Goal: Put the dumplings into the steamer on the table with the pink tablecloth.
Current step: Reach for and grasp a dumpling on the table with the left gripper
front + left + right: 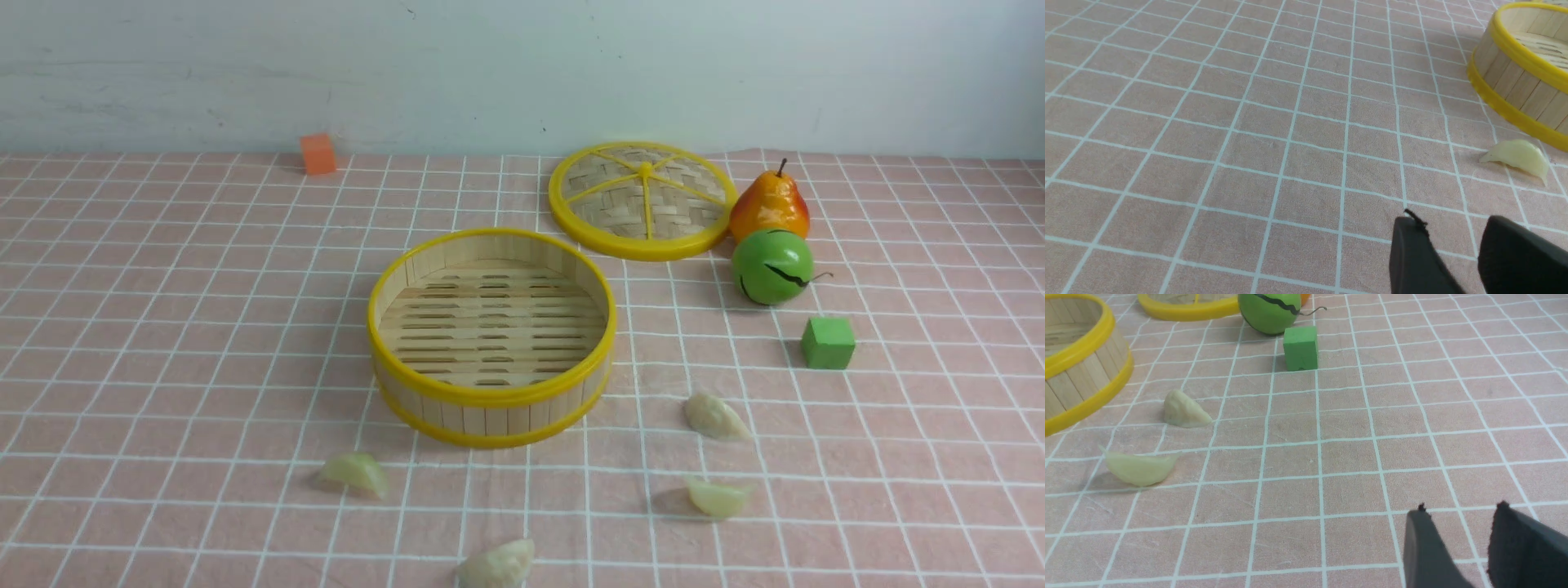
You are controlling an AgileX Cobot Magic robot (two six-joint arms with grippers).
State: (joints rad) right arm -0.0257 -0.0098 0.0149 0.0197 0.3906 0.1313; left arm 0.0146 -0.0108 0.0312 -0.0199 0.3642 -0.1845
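Note:
The bamboo steamer [490, 398] stands empty mid-table on the pink tablecloth [163, 327]. Several dumplings lie on the cloth in front of it: one at front left [355, 474], one at the front edge [496, 565], two at the right [716, 416] [717, 498]. Neither arm shows in the front view. My left gripper [1451, 222] is open and empty, low over the cloth, a short way from the left dumpling [1517, 157] and the steamer [1515, 81]. My right gripper [1459, 510] is open and empty, well apart from two dumplings [1182, 410] [1139, 469].
The flat woven lid [641, 200] lies behind the steamer on the right. Beside it stand a pear [769, 204], a green round fruit [771, 265] and a green cube [827, 343]. An orange cube [317, 153] sits at the far left by the wall.

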